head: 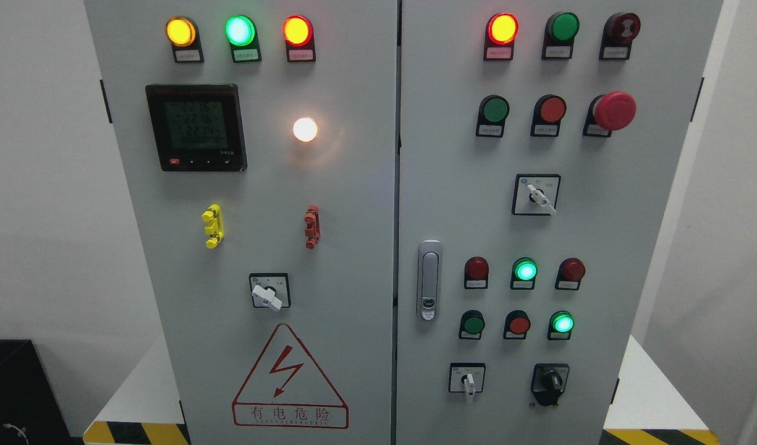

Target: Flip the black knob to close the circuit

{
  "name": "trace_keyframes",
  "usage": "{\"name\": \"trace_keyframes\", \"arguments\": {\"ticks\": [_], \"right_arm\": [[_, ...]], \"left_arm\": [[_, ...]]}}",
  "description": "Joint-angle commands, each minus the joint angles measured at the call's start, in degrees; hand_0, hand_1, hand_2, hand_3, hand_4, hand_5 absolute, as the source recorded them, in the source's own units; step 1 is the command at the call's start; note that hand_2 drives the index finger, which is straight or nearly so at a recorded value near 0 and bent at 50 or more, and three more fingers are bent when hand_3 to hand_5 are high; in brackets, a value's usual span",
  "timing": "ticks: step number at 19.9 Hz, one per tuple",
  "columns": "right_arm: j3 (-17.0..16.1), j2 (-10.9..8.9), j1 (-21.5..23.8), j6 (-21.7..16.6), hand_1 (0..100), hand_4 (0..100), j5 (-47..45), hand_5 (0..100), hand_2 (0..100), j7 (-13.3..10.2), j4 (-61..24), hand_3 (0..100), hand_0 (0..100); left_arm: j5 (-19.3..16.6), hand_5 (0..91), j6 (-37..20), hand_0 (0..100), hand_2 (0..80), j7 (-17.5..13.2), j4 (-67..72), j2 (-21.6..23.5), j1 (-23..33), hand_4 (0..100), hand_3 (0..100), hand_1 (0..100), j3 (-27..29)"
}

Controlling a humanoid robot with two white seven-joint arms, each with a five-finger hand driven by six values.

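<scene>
The black knob (549,384) sits at the lower right of the grey electrical cabinet's right door (452,154). Its handle points roughly downward and slightly left. Left of it is a white selector switch (468,382) pointing down. Neither of my hands nor any arm shows in the head view.
The right door carries a silver latch handle (429,279), a white rotary switch (540,196), a red mushroom stop button (613,110) and rows of lit and unlit lamps. The left door has a meter display (196,127), a white switch (267,295) and a high-voltage warning triangle (288,379).
</scene>
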Motion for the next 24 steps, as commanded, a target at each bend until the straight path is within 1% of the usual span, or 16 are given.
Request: {"name": "trace_keyframes", "arguments": {"ticks": [1,3,5,9,10,11,14,19,21,23,24], "right_arm": [[0.69,1.31,-2.29,2.49,1,77,1.71,75,77,0.14,-8.47,94,0],[1.75,1.31,-2.29,3.63,2,77,2.16,75,77,0.14,-9.26,94,0],[2.45,1.31,-2.38,3.81,3,77,2.25,75,77,0.14,-9.35,94,0],[2.81,1.4,-4.57,4.16,5,77,3.73,75,77,0.31,-9.17,94,0],[2.9,1.4,-5.27,4.25,5,77,4.26,75,77,1.27,-8.83,94,0],[2.81,1.4,-5.97,4.34,6,77,4.61,75,77,1.71,-8.3,94,0],[2.72,1.4,-7.99,4.34,9,77,6.46,75,77,1.89,-6.8,94,0],[2.63,1.4,-9.58,4.17,16,77,9.36,75,77,1.98,-5.13,94,0],[2.2,1.4,-9.93,3.99,22,77,9.63,75,77,2.16,-4.96,94,0],[2.02,1.4,-10.37,3.9,23,77,9.63,75,77,2.16,-4.43,94,0],[2.02,1.4,-10.72,3.9,21,77,9.63,75,77,2.25,-4.34,94,0]], "left_arm": [[-1.23,0.0,0.03,0,0.0,0.05,1.23,0.0,0.0,0,0,0,-1.14],[-1.23,0.0,0.03,0,0.0,0.05,1.23,0.0,0.0,0,0,0,-1.14],[-1.14,0.0,0.03,0,0.0,0.05,1.23,0.0,0.0,0,0,0,-1.14],[-1.23,0.0,0.03,0,0.0,0.05,1.23,0.0,0.0,0,0,0,-1.14],[-1.23,0.0,0.03,0,0.0,0.05,1.32,0.0,0.0,0,0,0,-1.14],[-1.14,0.0,0.03,0,0.0,0.05,1.32,0.0,0.0,0,0,0,-1.14],[-1.14,0.0,0.03,0,0.0,0.05,1.23,0.0,0.0,0,0,0,-1.14],[-1.23,0.0,0.03,0,0.0,0.05,1.23,0.0,0.0,0,0,0,-1.14],[-1.14,0.0,0.03,0,0.0,0.05,1.23,0.0,0.0,0,0,0,-1.14],[-1.23,0.0,0.03,0,0.0,0.05,1.32,0.0,0.0,0,0,0,-1.14],[-1.23,0.0,0.03,0,0.0,0.05,1.23,0.0,0.0,0,0,0,-1.14]]}}
